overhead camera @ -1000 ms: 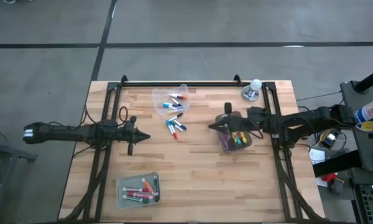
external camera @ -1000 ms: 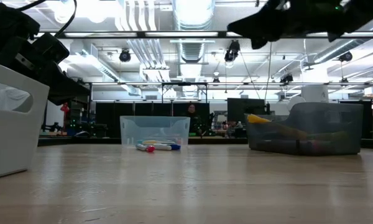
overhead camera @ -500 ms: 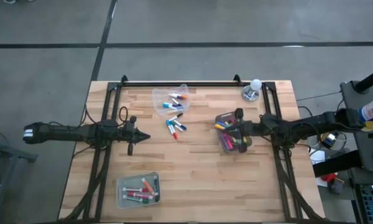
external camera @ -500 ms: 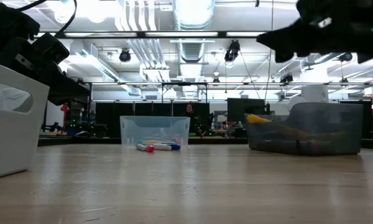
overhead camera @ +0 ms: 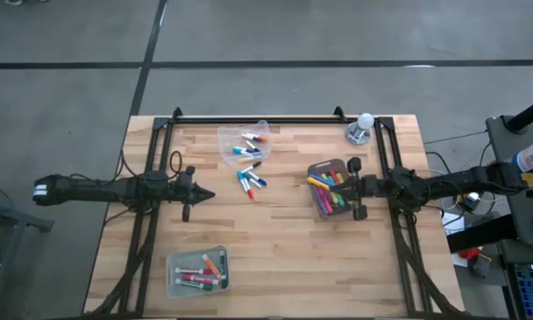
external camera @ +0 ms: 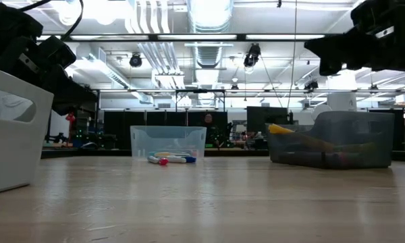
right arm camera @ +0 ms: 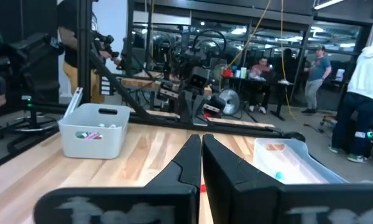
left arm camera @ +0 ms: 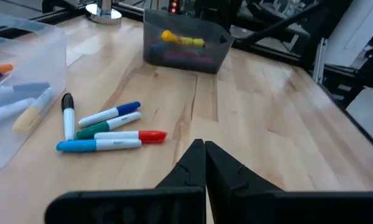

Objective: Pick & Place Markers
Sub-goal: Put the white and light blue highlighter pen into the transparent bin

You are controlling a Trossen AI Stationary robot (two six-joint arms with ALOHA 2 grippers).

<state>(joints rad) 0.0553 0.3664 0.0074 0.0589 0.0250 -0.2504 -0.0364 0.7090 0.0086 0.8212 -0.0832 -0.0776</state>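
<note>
Several loose markers (overhead camera: 250,182) lie on the wooden table beside a clear bin (overhead camera: 243,144) that holds more markers; the left wrist view shows them too (left arm camera: 105,132). A grey bin (overhead camera: 331,190) on the right is filled with markers (overhead camera: 330,188). A pale bin (overhead camera: 198,272) near the front left holds a few more. My left gripper (overhead camera: 211,194) hovers shut left of the loose markers, and its shut fingertips show in its own wrist view (left arm camera: 204,148). My right gripper (overhead camera: 334,187) is shut above the grey bin, holding nothing (right arm camera: 201,144).
A small white-topped stand (overhead camera: 361,129) sits at the far right corner. Dark frame rails (overhead camera: 258,117) run along the table's far edge and both sides. Bare wood lies in the middle and near right of the table (overhead camera: 293,258). People stand in the room beyond.
My right gripper has drawn back toward the table's right edge and come down a little, from left of the grey bin to above it, staying shut. The markers in the grey bin show again. My left arm has kept still.
</note>
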